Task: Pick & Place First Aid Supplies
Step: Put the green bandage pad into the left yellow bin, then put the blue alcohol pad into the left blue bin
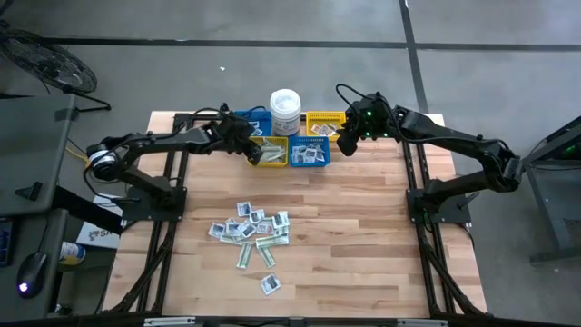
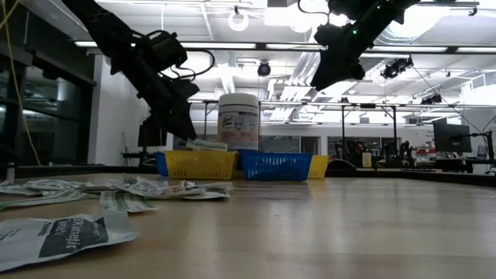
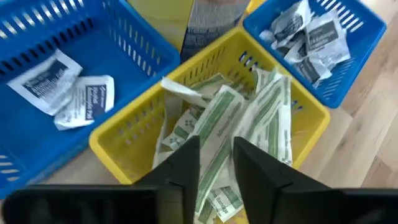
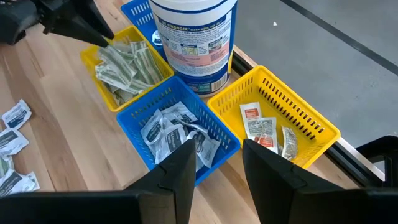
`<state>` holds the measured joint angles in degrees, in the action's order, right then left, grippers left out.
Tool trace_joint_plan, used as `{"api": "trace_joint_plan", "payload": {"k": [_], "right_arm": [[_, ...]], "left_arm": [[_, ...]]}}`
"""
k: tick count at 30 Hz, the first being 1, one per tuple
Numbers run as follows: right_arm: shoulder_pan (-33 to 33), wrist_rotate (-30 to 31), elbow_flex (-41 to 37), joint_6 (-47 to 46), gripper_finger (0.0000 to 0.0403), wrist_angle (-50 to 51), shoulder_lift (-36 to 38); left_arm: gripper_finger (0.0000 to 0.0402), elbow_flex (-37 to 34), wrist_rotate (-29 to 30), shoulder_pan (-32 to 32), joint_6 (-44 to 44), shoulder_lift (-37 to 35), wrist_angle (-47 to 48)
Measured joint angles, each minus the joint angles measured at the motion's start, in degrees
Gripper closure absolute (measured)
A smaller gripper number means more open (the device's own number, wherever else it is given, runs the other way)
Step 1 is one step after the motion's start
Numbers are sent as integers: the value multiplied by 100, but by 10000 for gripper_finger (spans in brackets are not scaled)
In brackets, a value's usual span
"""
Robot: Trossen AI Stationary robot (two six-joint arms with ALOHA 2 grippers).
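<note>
Loose first aid supplies (image 1: 250,229), white squares and green-and-white strips, lie in a heap on the wooden table's near middle. Several green-and-white strips (image 3: 249,118) fill a yellow bin (image 3: 118,140) at the far side. My left gripper (image 3: 216,168) hangs open just over that bin, slanting down, its fingers on either side of a strip that lies on the pile. My right gripper (image 4: 217,168) hovers open and empty, higher up, to the right of a blue bin (image 4: 134,118) of white square packets (image 4: 168,127).
A white lidded tub (image 1: 285,111) stands behind the bins. A second blue bin (image 3: 37,37) holds two white packets, and a yellow bin (image 4: 311,118) at the far right holds red-printed packets. Bare wood lies between bins and heap.
</note>
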<state>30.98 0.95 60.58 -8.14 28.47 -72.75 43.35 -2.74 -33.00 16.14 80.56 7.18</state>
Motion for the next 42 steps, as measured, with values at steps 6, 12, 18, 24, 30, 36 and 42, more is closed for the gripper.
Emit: {"api": "trace_joint_plan", "payload": {"k": [6, 12, 18, 24, 30, 36, 42], "right_arm": [[0, -2, 0, 0, 277, 2, 0], [-1, -11, 0, -77, 277, 15, 0], [-1, -13, 0, -85, 277, 150, 0], [-1, -12, 0, -68, 277, 258, 0], [-2, -7, 0, -81, 277, 258, 0], [-1, -5, 0, -83, 277, 258, 0], [-1, -5, 0, -90, 277, 258, 0]], "left_arm": [[262, 2, 305, -1, -90, -235, 39], [255, 4, 467, -1, -85, -330, 57], [254, 2, 88, 1, -83, -578, 494], [254, 2, -14, 1, 111, -1135, 1505], [254, 2, -785, 2, 315, -1544, 2757], [254, -94, -1373, 257, -95, -1516, 3590], [254, -536, -1434, 862, 123, -1515, 3563]]}}
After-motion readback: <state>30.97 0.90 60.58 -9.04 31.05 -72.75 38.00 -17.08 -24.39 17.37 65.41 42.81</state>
